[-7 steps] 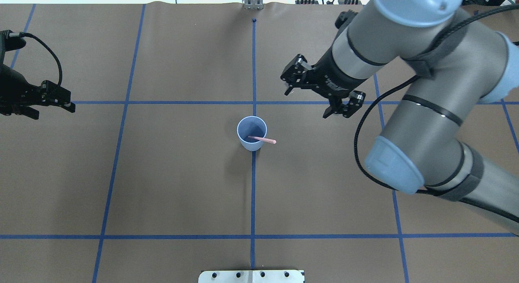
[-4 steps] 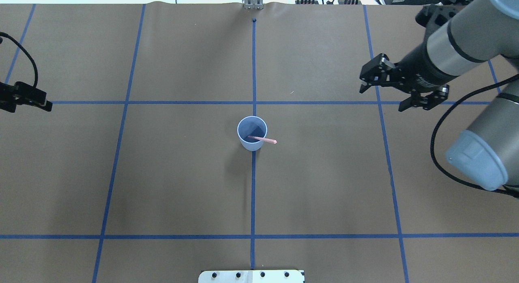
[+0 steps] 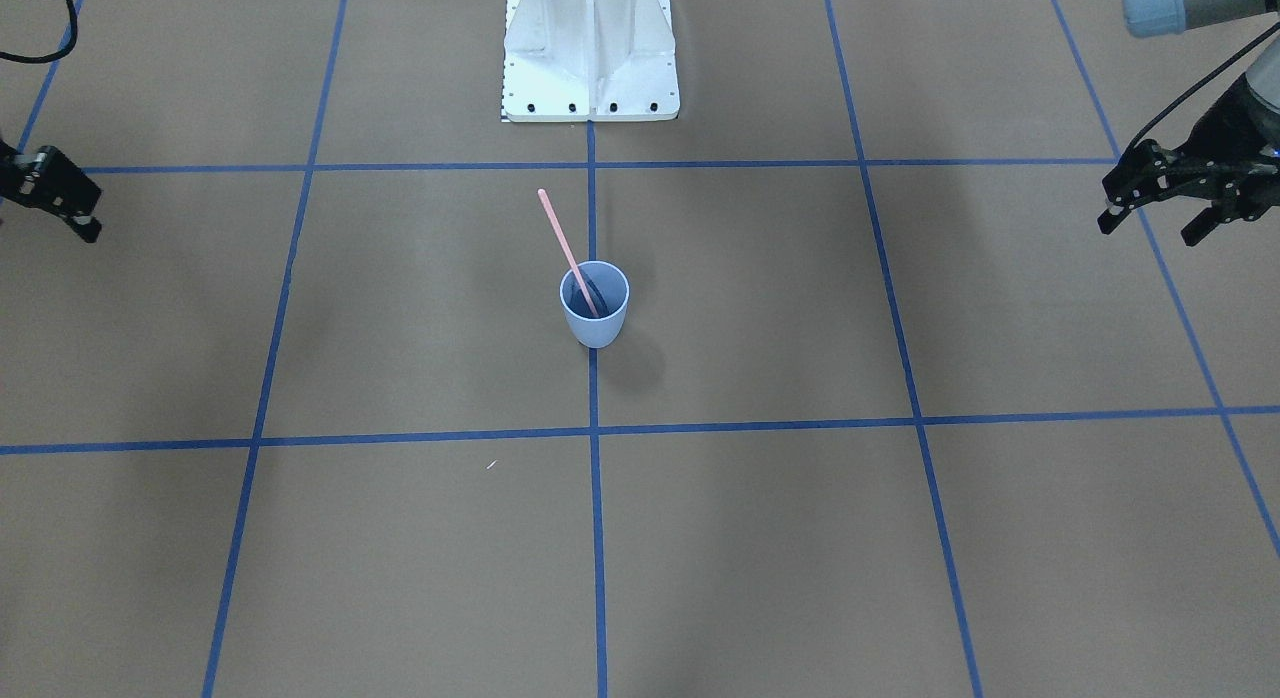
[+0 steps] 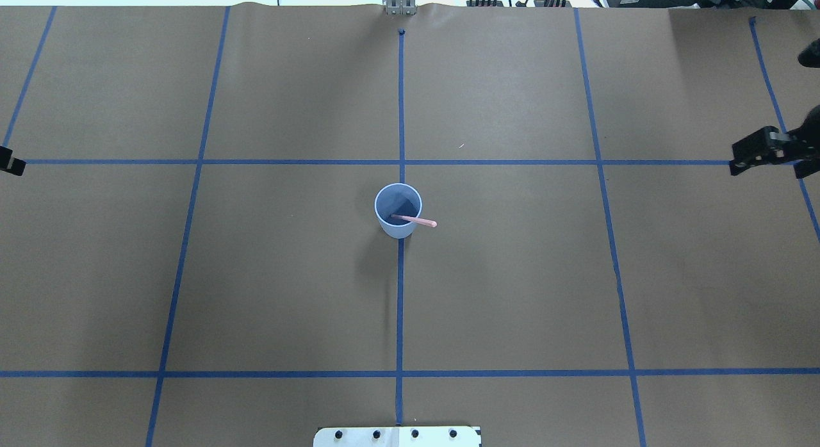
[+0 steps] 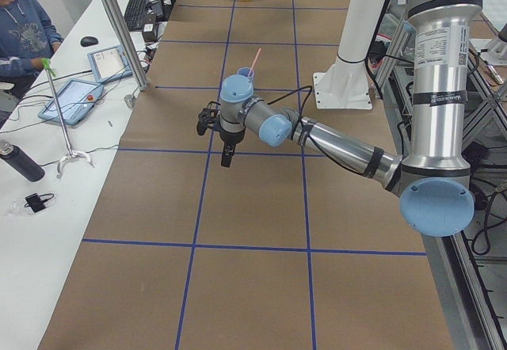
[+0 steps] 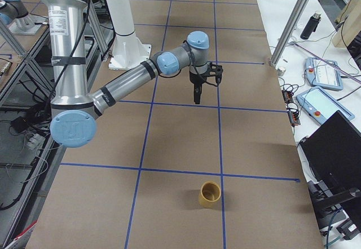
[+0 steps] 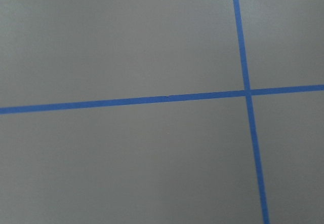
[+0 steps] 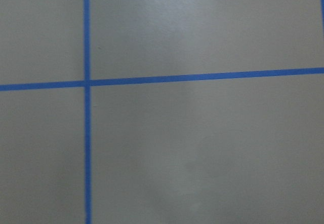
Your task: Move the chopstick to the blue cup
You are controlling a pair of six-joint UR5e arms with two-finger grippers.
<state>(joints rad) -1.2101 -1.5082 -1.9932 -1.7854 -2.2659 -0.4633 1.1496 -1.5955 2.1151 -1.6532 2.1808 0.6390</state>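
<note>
The blue cup (image 4: 398,210) stands upright at the middle of the table, also in the front view (image 3: 595,303) and the left view (image 5: 246,73). One pale pink chopstick (image 4: 415,220) stands in it and leans on the rim, its upper end sticking out (image 3: 567,250). My right gripper (image 4: 769,168) is open and empty at the overhead view's right edge, far from the cup. My left gripper (image 3: 1150,228) is open and empty at the opposite table side; only its tip (image 4: 9,165) shows in the overhead view.
The white robot base plate (image 3: 590,48) sits behind the cup. A yellow-brown cup (image 6: 210,194) stands on the table's end on my right. Blue tape lines (image 4: 400,114) divide the brown table cover. An operators' table with tablets (image 5: 71,100) runs along one side of the table.
Both arms have swung outward away from the cup: the right gripper went from near the cup to the right edge, the left gripper went almost out of the overhead view. Cup and chopstick have not moved.
</note>
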